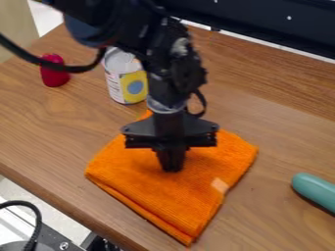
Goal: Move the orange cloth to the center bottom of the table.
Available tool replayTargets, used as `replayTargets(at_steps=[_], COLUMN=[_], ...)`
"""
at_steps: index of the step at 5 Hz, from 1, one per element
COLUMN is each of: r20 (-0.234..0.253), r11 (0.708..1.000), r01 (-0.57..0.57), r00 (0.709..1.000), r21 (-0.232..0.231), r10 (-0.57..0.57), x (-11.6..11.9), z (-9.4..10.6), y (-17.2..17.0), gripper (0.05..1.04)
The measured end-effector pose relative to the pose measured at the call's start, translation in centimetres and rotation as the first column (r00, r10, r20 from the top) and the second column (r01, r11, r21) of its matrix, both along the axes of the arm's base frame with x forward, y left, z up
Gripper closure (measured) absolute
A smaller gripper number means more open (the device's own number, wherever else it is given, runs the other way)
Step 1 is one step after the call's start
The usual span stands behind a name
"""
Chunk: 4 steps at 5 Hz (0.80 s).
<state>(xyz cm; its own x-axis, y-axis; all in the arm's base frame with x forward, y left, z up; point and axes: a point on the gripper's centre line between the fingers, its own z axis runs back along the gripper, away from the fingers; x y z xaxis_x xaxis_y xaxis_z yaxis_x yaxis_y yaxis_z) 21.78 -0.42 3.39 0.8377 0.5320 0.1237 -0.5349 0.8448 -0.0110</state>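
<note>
Orange cloth [147,188] is lying folded on the worktop [59,135], in the middle and lower middle of my camera view, turned so that one corner points down toward the bottom edge. My gripper [172,166] hangs over its upper half, pointing down, and I see the fingers pressed together with their tips at the cloth; I can't tell from here whether a bit of fabric is caught between them.

For print, I look to the can [126,78], upright behind the cloth and just left of my arm [173,63]. Its label [135,87] has a white panel with small dark lines of text and a yellow part bearing a blue round spot. A small pale patch [220,185] sits near the cloth's right edge, like a tag.

The worktop is brown wood grain, its near edge running at a slant from the left down to the bottom. Left of the can I have a red rounded object [55,73], and at the right edge a teal rounded object [317,191], well apart from the cloth. A long dark panel [262,22] runs along the back. A black cable [75,67] loops in from the left to my arm; below the near edge, at lower left, I make out metal equipment [52,240] and another black cable [36,223].
</note>
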Motion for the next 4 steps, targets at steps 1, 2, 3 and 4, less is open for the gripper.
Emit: replayTargets(at_steps=[1,2,3,4], r20=[-0.003,-0.003,-0.003,0.004], r11=[1.000,0.999,0.999,0.999], r01=[-0.010,-0.029,-0.034,-0.031], r00=[1.000,1.000,0.999,1.000], r21=[0.006,0.013,0.020,0.022], r10=[0.010,0.029,0.034,0.031], x=[-1.4,-1.6,-1.8,-1.8], z=[0.1,0.1,0.1,0.3], y=[1.8,2.8,3.7,3.8], gripper=[1.031,1.031,1.031,1.031])
